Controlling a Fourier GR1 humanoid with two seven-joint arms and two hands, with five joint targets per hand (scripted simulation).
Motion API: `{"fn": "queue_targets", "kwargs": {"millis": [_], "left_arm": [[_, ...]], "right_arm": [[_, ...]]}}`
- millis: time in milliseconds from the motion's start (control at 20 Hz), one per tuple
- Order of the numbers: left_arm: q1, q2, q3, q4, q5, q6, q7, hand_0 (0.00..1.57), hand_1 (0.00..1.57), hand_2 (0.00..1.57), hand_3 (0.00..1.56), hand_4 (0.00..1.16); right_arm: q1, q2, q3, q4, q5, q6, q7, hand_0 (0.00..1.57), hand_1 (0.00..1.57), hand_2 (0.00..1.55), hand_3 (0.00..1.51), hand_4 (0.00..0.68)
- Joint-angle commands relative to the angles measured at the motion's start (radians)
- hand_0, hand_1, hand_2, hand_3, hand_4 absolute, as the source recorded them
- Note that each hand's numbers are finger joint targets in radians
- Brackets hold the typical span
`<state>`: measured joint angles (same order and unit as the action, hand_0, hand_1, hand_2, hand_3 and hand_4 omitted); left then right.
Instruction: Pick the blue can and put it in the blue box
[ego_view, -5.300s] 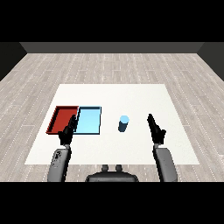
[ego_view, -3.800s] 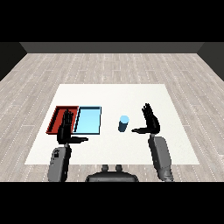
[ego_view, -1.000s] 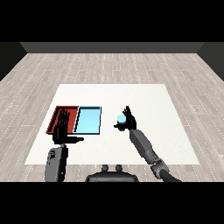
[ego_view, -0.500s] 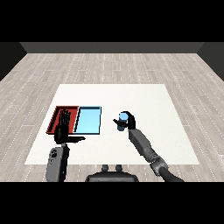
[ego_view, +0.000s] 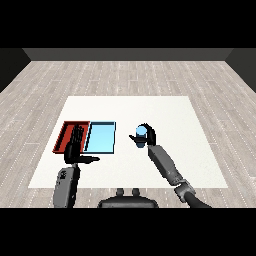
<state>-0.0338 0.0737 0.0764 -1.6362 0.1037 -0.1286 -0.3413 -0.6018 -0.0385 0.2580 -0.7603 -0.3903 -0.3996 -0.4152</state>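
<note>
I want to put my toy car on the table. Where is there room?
The far strip of the white table beyond both trays is bare, and so is the right side past the right hand. It is crowded near the red tray, blue tray and left hand.

Even, bright light on the white table, with barely any shadows.

A white table stands on a pale plank floor (dark wall behind).
</note>
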Motion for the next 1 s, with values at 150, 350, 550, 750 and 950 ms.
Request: {"fn": "queue_targets", "kwargs": {"millis": [150,350,550,750,950], "left_arm": [[-0.009,-0.065,-0.105,0.001,-0.060,0.034,0.064,0.00,0.00,0.00,0.00,0.00],[-0.050,-0.072,-0.149,0.048,-0.092,0.044,0.113,0.00,0.00,0.00,0.00,0.00],[-0.060,-0.073,-0.206,0.093,-0.084,0.079,0.098,0.00,0.00,0.00,0.00,0.00],[-0.066,-0.073,-0.218,0.101,-0.082,0.094,0.095,0.00,0.00,0.00,0.00,0.00],[-0.056,-0.073,-0.230,0.091,-0.035,0.044,0.115,0.00,0.00,0.00,0.00,0.00]], "right_arm": [[0.019,-0.094,0.039,-0.208,0.092,-0.018,0.080,1.43,1.43,1.45,1.39,0.624],[-0.018,-0.118,0.048,-0.320,0.131,-0.039,0.181,1.43,1.43,1.45,1.40,0.617],[0.115,-0.130,0.085,-0.518,0.205,-0.077,0.250,1.44,1.44,1.44,1.41,0.620],[0.149,-0.107,0.083,-0.585,0.295,-0.066,0.313,1.42,1.42,1.44,1.41,0.622],[0.227,-0.154,0.062,-0.716,0.320,-0.047,0.366,1.43,1.43,1.45,1.40,0.616]]}}
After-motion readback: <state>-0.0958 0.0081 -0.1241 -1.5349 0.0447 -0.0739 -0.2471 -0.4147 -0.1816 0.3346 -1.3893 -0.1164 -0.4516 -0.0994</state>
